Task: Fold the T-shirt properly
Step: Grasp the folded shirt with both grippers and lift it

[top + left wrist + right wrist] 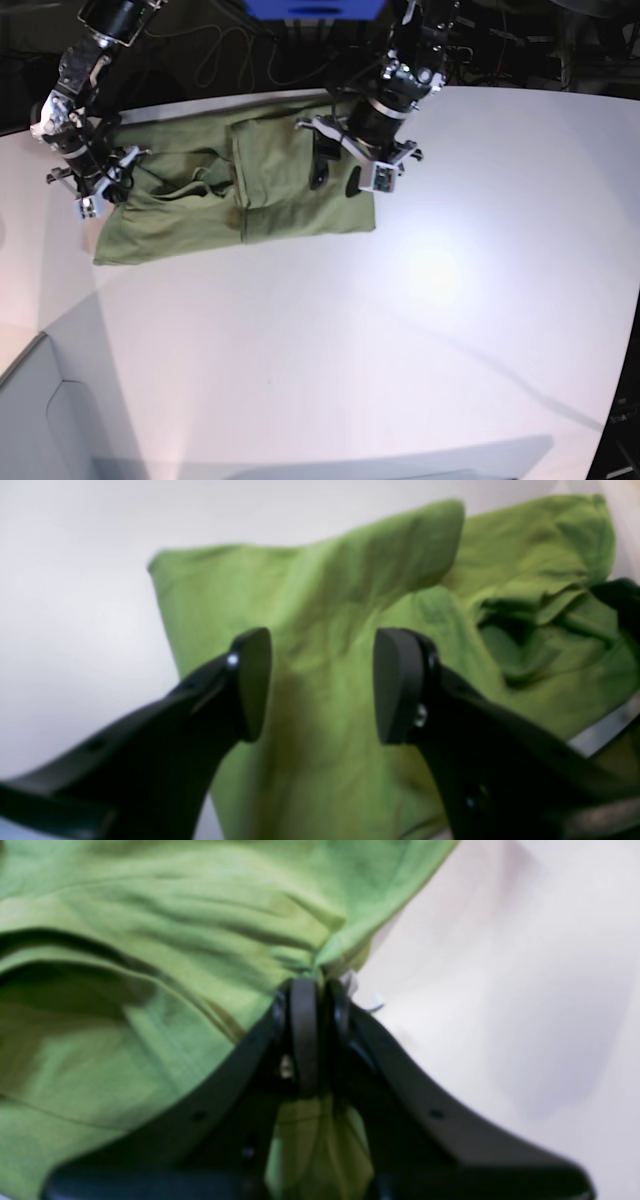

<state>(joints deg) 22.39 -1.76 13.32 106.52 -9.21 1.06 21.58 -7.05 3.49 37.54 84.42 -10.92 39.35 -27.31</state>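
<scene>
The green T-shirt lies spread across the back of the white table, with one side part folded over its middle. My right gripper is shut on a bunched edge of the shirt at its left end in the base view. A small white scrap shows beside the pinch. My left gripper hovers open over the shirt's other half, with nothing between its fingers; in the base view the left gripper is above the shirt's right part. The right gripper also shows at the far edge of the left wrist view.
The white table stretches wide in front of the shirt. Its left edge drops off at the lower left. Dark cables and a blue object lie behind the table.
</scene>
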